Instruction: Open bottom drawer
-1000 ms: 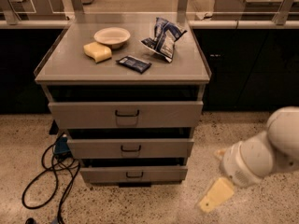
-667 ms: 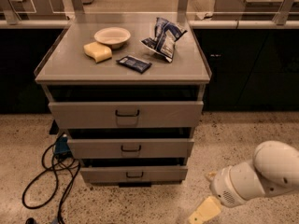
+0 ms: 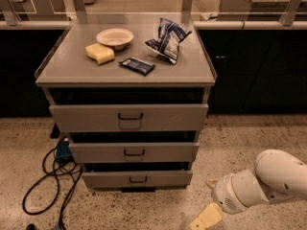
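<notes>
One tangle of black cable (image 3: 42, 188) lies on the speckled floor (image 3: 144, 213) beside a grey cabinet (image 3: 62, 72). A sponge (image 3: 100, 52), bowl (image 3: 115, 36), dark packet (image 3: 137, 65) and snack bag (image 3: 168, 40) rest on top. The bottom drawer (image 3: 138, 178) sits lowest. At the lower right, the gripper (image 3: 204, 202) hangs with its fingers spread, holding nothing, apart from the drawer.

The pincer (image 3: 206, 217) has sunk lower and leftward, now just right of the bottom drawer (image 3: 138, 178).
</notes>
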You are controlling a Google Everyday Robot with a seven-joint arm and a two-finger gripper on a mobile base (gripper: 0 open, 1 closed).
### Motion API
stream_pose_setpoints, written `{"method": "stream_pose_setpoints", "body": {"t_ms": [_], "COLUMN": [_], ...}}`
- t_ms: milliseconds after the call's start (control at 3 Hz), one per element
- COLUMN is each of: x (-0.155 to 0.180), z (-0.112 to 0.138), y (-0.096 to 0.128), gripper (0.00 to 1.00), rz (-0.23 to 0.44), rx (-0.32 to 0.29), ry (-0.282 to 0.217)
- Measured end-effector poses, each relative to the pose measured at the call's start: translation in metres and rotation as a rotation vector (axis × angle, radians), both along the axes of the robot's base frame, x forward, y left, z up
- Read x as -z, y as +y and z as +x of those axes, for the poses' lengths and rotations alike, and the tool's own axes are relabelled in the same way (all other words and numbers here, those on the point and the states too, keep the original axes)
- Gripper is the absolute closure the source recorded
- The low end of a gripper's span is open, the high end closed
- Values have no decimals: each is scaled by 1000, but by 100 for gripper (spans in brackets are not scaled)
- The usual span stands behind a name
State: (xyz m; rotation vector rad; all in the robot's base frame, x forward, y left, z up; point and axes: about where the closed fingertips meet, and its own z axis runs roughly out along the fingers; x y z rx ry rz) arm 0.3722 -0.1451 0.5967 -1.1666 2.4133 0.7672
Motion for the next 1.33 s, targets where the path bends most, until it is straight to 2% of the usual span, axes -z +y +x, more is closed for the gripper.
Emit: {"method": "stream_pose_setpoints", "body": {"t_ms": [333,667,1000,1333], "x": [30,63,97,114], "z": [6,5,-19,-39], "y": [46,111,146,162], "gripper": [0,0,0,0], "rz": [58,42,-87,-115], "rx": [-111,-267,-430,-502], "ry": [-53,-144,-215,-227]}}
